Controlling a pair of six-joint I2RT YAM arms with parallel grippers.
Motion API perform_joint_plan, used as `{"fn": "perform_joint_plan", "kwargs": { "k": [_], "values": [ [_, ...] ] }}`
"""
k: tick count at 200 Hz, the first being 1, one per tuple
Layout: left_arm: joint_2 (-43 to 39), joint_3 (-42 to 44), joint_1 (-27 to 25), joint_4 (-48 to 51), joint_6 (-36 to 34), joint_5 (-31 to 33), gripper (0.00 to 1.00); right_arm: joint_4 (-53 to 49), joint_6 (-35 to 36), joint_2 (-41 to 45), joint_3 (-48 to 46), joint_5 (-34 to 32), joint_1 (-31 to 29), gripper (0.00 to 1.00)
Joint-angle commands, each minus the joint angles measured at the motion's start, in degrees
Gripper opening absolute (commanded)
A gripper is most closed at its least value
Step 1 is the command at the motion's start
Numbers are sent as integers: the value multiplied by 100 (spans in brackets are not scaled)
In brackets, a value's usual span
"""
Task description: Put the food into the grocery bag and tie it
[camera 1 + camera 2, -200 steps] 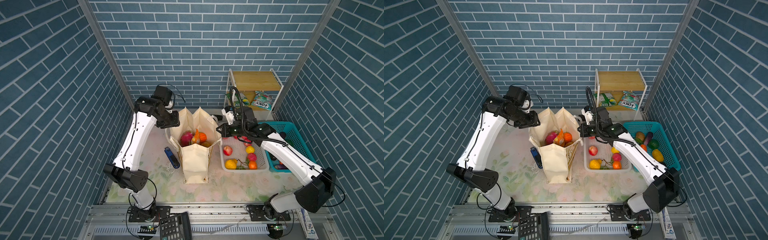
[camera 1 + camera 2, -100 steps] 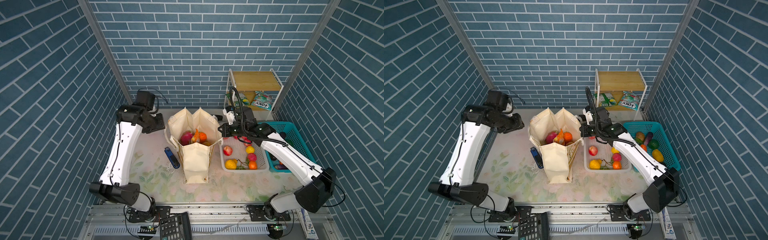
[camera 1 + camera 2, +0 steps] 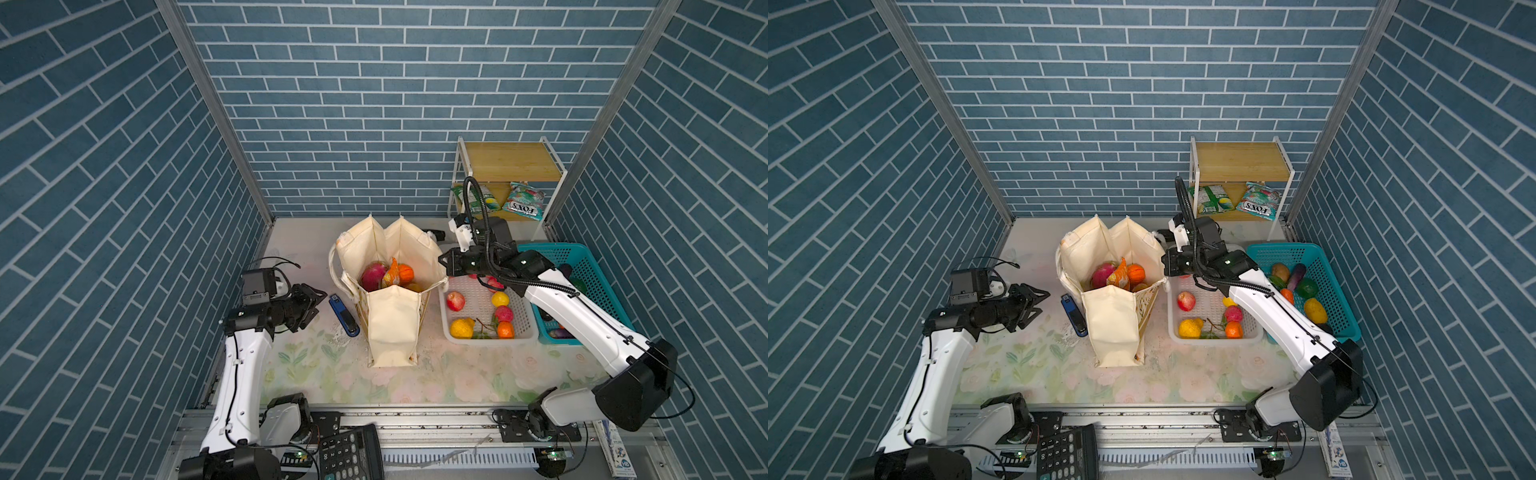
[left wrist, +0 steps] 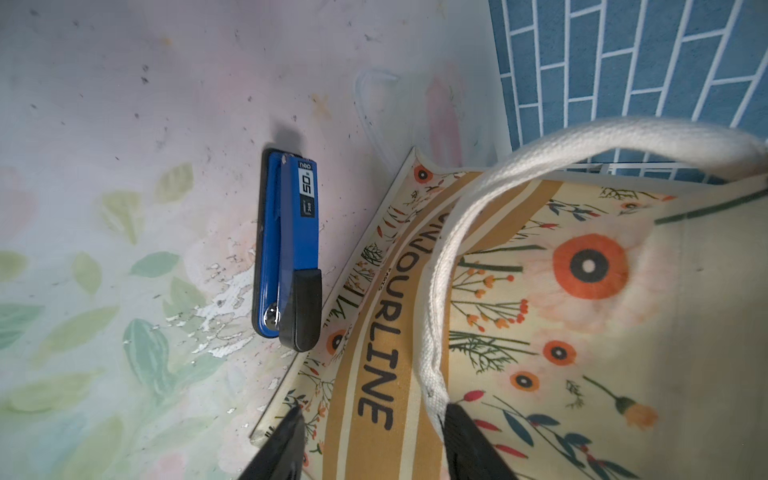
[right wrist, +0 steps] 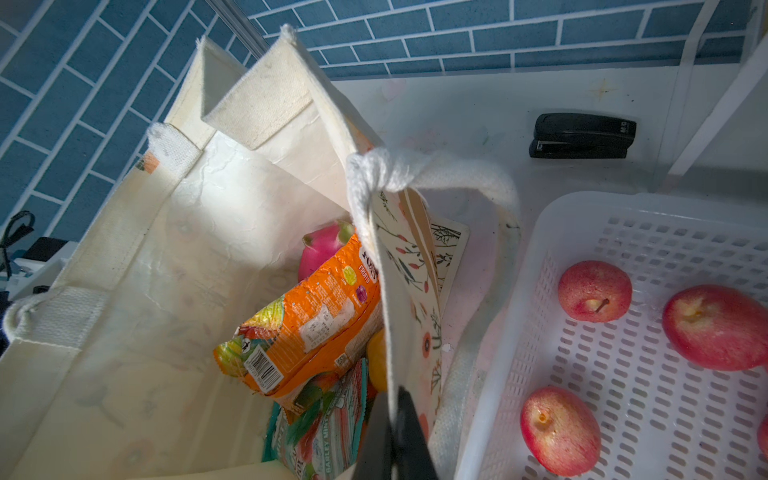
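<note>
1. In the right wrist view the right gripper [image 5: 392, 401] runs off the picture's edge. Only its closed tips show, pinching the bag [image 5: 124, 291] wall.
2. The teal packet [image 5: 328, 419] lies mostly under the orange packet [image 5: 307, 320].
3. A yellow fruit [image 5: 375, 357] shows only as a sliver behind the bag's wall.
4. The dragon fruit [image 5: 322, 249] is half covered by the orange packet.
5. In the left wrist view the left gripper [image 4: 374, 415] is cut off. Only two spread tips show.
6. The strap [image 4: 440, 257] covers the start of the bag's lettering.
7. In a top view the right arm [image 3: 573, 316] hides much of the teal basket [image 3: 586, 270].
8. The black stapler [image 3: 435, 235] peeks out from the bag's far side.
</note>
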State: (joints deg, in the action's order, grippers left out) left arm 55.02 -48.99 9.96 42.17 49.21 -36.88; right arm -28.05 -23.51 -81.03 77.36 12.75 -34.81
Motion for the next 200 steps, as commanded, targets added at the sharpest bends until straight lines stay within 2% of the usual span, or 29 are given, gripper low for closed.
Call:
{"fn": "perform_joint_plan", "kwargs": {
  "k": [1,18,50,117,169,200],
  "values": [
    [-107,125,-136,-732,283,-392,57,282,163,237,-63,17,40,12],
    [-86,196,-271,-1018,424,-381,58,283,162,271,-55,17,40,22],
    [51,435,-474,-1628,766,-372,57,281,162,334,-41,-44,33,28],
    [847,481,-748,-2547,985,-372,54,280,162,422,-133,-36,35,29],
    [1164,524,-810,-2416,888,-394,45,289,41,474,-199,-71,45,27],
    [1230,588,-881,-2461,853,-381,43,331,-30,483,-248,-76,35,25]
  ]
}}
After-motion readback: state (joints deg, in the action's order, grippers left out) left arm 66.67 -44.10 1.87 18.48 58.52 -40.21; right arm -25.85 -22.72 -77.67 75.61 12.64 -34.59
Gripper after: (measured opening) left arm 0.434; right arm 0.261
